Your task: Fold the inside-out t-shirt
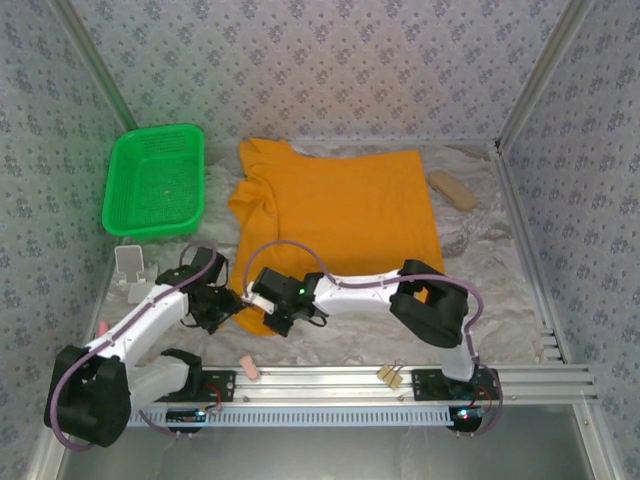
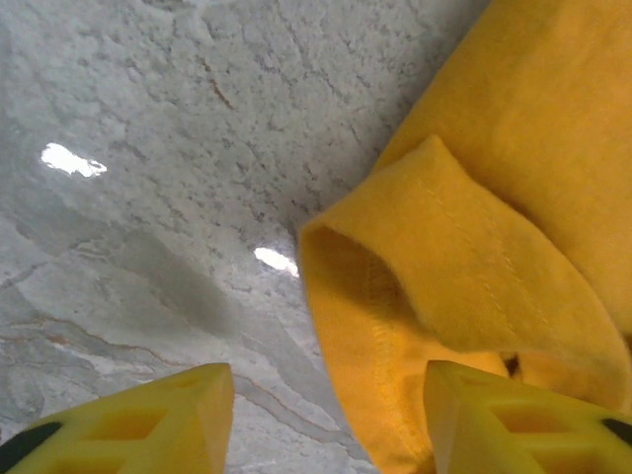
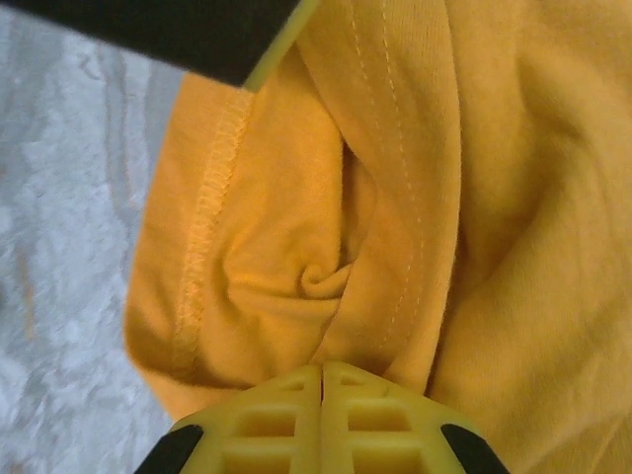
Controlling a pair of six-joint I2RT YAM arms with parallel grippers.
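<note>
The inside-out t-shirt (image 1: 340,205) lies spread on the pale marble-patterned table, plain orange-yellow side up, with one sleeve toward the near left. Both grippers meet at that near-left corner. My left gripper (image 1: 222,306) hovers low with its yellow jaws apart; in the left wrist view (image 2: 329,385) the stitched sleeve edge (image 2: 375,326) lies between them, close to the right finger (image 2: 513,420). My right gripper (image 1: 272,318) is shut, and in the right wrist view (image 3: 322,367) the puckered fabric (image 3: 326,281) gathers right into its closed tips.
A green plastic basket (image 1: 155,183) stands at the back left. A tan oblong object (image 1: 453,190) lies at the back right. A small white stand (image 1: 132,268) is near the left arm. A pink bit (image 1: 249,370) and binder clips (image 1: 390,376) rest on the front rail.
</note>
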